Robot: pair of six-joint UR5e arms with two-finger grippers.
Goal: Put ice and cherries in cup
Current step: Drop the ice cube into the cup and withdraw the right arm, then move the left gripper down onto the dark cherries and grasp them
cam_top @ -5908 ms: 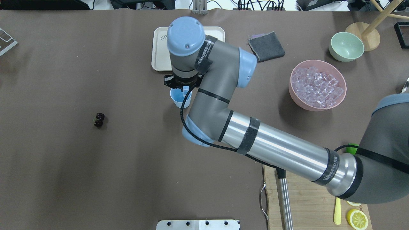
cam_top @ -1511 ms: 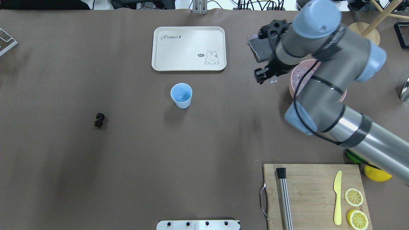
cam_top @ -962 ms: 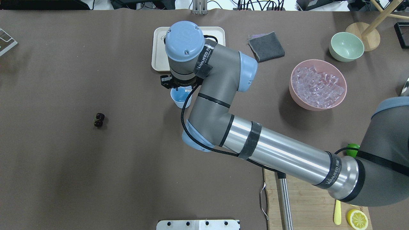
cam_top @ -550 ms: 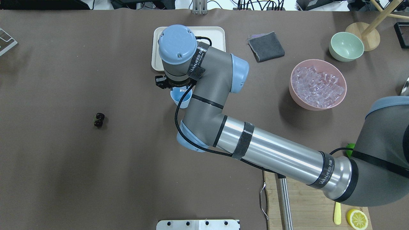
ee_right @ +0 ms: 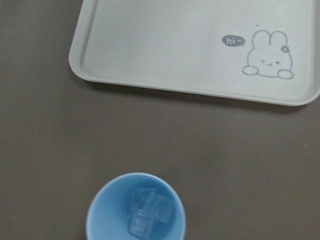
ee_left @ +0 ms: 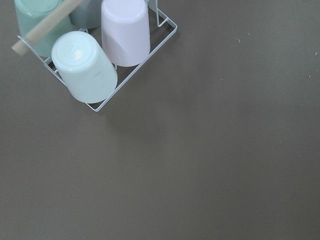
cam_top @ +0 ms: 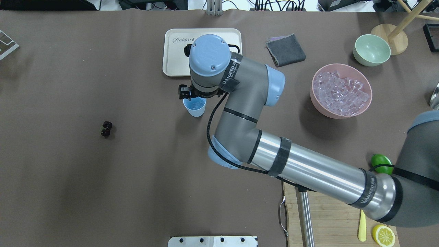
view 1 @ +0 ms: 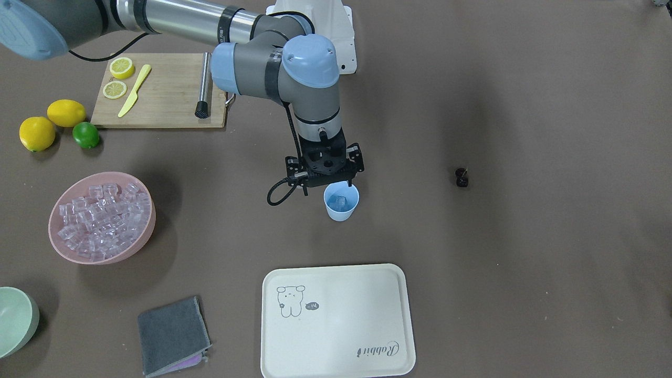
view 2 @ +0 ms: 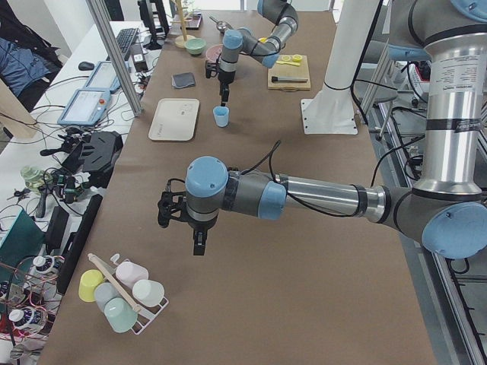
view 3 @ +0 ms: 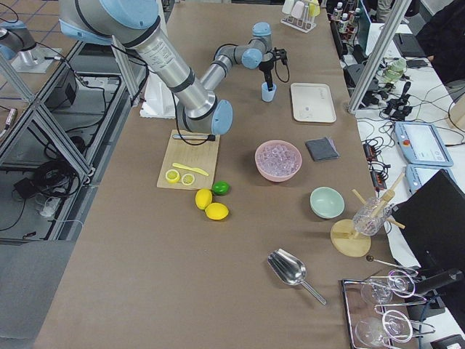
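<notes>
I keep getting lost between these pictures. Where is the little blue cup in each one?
Front-facing: cup at the centre.
Overhead: just left of centre, below the tray.
Left side: far end, near the top.
Right side: top centre.
Left wrist: not in it.
Right wrist: bottom edge, left of middle.
Shared landmark: the cream rabbit tray beside the cup.

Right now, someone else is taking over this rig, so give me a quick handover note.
The right pincer hangs just over the cup; open or shut, cannot tell.
The left pincer hangs over the table, far from the cup; state unclear too.
The cup holds a few ice cubes; spare ice fills the pink bowl.
The cherries lie on the table, apart from the cup.
Done: some ice in. Left: the cherries, perhaps more ice.
</notes>
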